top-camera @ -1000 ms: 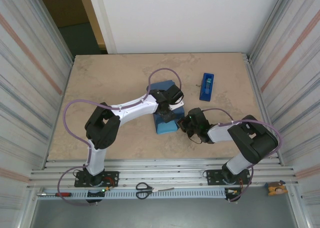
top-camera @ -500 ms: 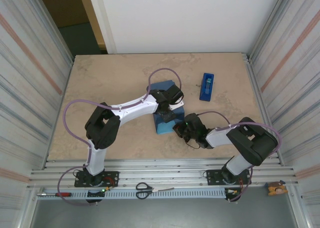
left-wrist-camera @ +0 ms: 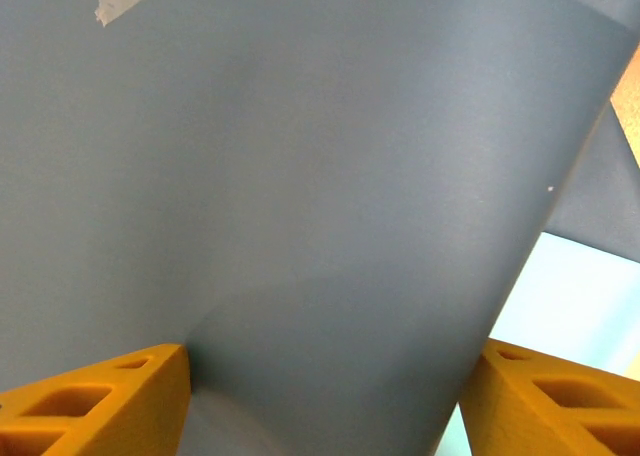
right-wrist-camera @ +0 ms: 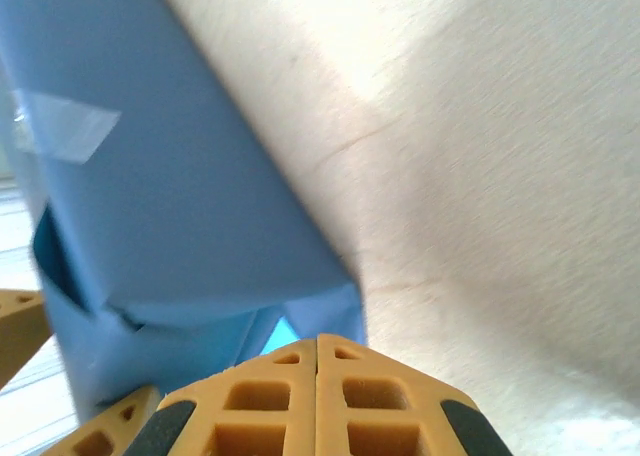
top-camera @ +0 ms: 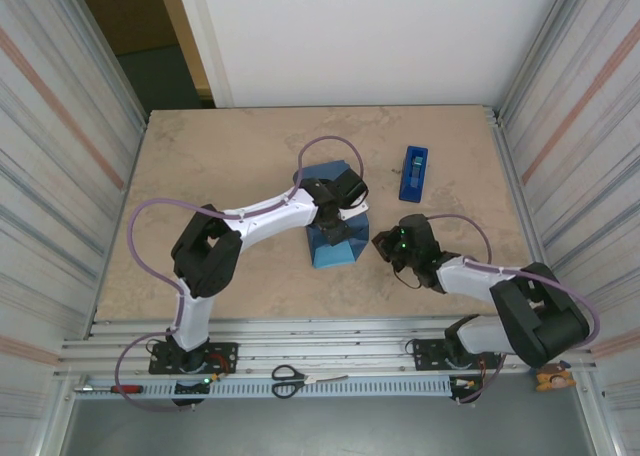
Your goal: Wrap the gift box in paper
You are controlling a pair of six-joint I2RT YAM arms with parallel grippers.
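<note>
A beige, stone-patterned tabletop (top-camera: 220,166) fills the space between corrugated metal side walls and a white back wall. Two white-and-black robot arms reach over it from the near edge, the left arm (top-camera: 255,221) angled toward the middle and the right arm (top-camera: 480,276) bent low toward its own left.

At the middle of the table sits the large blue paper sheet (top-camera: 335,248), folded up into a boxy bundle. The gift box itself is covered by the paper and cannot be made out. The left wrist view looks onto a broad slate-blue panel of the paper (left-wrist-camera: 300,176), with a lighter blue face showing at its lower right.

The left gripper (top-camera: 340,214) rests on top of the bundle. Its orange fingers (left-wrist-camera: 100,401) stand wide apart with the paper panel between them; whether they squeeze the bundle I cannot tell.

The right gripper (top-camera: 384,244) lies just beside the bundle's right side, low over the table. Its orange fingers (right-wrist-camera: 270,396) are clenched flat together with nothing between them, close to a loose lower corner of the paper (right-wrist-camera: 170,176); contact cannot be judged.

A narrow blue tape dispenser (top-camera: 413,172) stands well apart, toward the far right of the table.

Black-handled scissors (top-camera: 290,379) and a red-handled screwdriver (top-camera: 120,388) lie on the metal rail in front of the arm bases.

A small piece of clear tape (right-wrist-camera: 65,126) sticks to the paper.
</note>
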